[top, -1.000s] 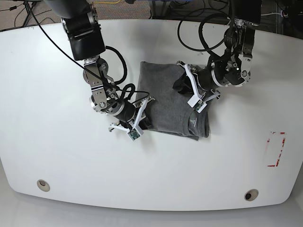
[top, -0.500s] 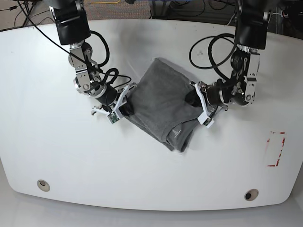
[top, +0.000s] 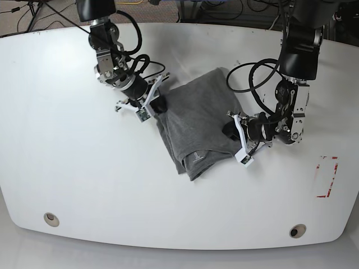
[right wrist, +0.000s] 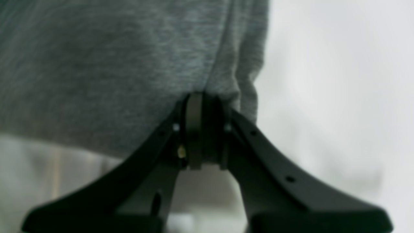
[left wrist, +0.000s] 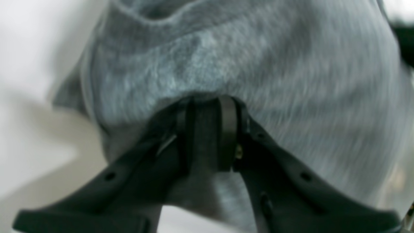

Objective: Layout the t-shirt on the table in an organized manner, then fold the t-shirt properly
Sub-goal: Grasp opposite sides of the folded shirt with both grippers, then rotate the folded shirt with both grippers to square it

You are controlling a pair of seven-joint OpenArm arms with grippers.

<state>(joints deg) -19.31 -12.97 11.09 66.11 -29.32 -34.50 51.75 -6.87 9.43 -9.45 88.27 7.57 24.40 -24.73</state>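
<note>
The heather-grey t-shirt lies folded in a slanted bundle on the white table, with its collar label toward the near edge. On the shirt's right edge in the base view, my left gripper is shut on a pinch of grey fabric. The left wrist view shows that gripper closed on the t-shirt up close. At the shirt's far-left corner, my right gripper is shut on its edge. In the right wrist view, a hem fold of the t-shirt is clamped in the gripper.
A red-and-white tape mark sits near the table's right edge. Two small round holes lie near the front edge. Black cables loop from both arms over the shirt's far side.
Both grippers have kept their hold and swung the shirt clockwise. The right gripper went toward the far side, the left gripper toward the near side, and the collar end shifted left.
</note>
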